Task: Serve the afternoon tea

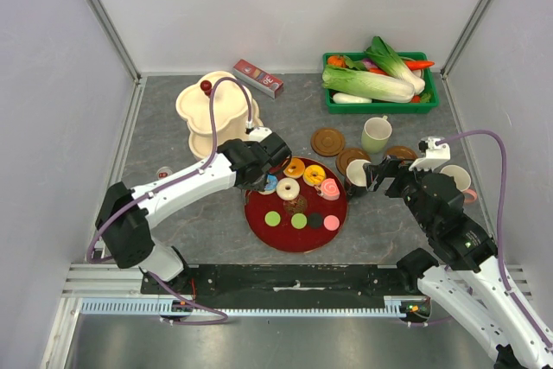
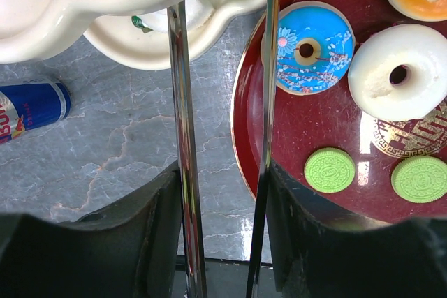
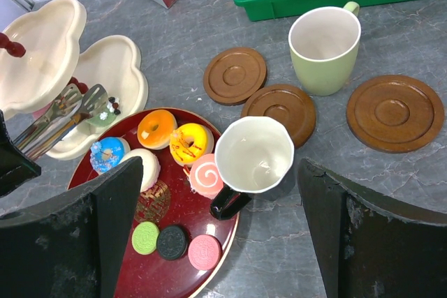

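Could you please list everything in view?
Toy donuts: four, mixed colours, dark-red round tray
Pink swirl cake: one, same tray
Round sweets: four, green, black, pink, tray's near edge
Mugs: three, pale green, black, white, right of tray
Round brown coasters: three, beside mugs
Cream two-tier stand: one, back left
Green sweet: one, stand's lower tier
Green crate of vegetables: one, back right
Red box: one, back
Blue drink can: one, left
Metal tongs: one, in left pincer
Pincers: two, black; right pincer open well above black mug

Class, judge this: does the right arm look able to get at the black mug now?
Probably yes: its jaws stand open well above the black mug, with nothing between.
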`<action>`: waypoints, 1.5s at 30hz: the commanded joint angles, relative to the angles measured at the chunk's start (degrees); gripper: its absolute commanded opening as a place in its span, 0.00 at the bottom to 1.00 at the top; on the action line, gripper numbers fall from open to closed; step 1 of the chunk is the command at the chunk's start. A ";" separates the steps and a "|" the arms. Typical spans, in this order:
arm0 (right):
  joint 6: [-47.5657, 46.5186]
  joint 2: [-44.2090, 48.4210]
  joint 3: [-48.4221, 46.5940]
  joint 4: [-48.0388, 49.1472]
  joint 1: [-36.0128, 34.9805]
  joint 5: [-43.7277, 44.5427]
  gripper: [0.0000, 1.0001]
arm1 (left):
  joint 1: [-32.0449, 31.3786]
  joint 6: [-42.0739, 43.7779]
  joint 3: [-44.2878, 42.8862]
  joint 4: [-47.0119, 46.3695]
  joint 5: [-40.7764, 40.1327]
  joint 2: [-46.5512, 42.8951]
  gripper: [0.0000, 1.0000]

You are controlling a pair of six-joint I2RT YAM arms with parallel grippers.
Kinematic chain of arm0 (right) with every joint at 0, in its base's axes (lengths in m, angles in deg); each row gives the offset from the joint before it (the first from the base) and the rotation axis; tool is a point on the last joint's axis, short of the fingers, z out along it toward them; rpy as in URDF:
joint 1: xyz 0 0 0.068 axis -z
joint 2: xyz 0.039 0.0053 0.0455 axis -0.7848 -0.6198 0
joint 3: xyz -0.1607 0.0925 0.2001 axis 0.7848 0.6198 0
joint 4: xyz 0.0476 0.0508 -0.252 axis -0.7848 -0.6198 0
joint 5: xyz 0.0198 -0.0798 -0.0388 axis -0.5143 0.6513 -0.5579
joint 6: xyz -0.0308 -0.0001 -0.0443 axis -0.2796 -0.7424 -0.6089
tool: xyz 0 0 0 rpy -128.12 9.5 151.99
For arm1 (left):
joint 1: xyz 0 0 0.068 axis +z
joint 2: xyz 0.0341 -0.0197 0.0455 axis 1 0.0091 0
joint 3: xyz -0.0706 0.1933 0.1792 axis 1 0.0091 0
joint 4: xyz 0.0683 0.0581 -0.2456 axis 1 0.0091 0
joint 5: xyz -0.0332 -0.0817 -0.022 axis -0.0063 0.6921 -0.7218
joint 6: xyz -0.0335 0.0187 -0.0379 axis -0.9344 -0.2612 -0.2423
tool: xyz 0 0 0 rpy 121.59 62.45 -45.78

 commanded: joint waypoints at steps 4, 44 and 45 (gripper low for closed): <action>0.27 0.51 0.26 1.51 -0.11 0.98 0.98 | 0.16 -1.31 -2.28 0.26 -1.42 -1.83 0.53; 0.35 0.15 0.52 1.51 -0.11 1.68 0.98 | -5.11 -5.16 2.45 -17.93 31.43 -12.38 0.54; 0.44 0.07 0.52 1.51 -0.11 1.60 0.98 | -5.29 -6.75 3.25 -18.28 32.75 -12.47 0.54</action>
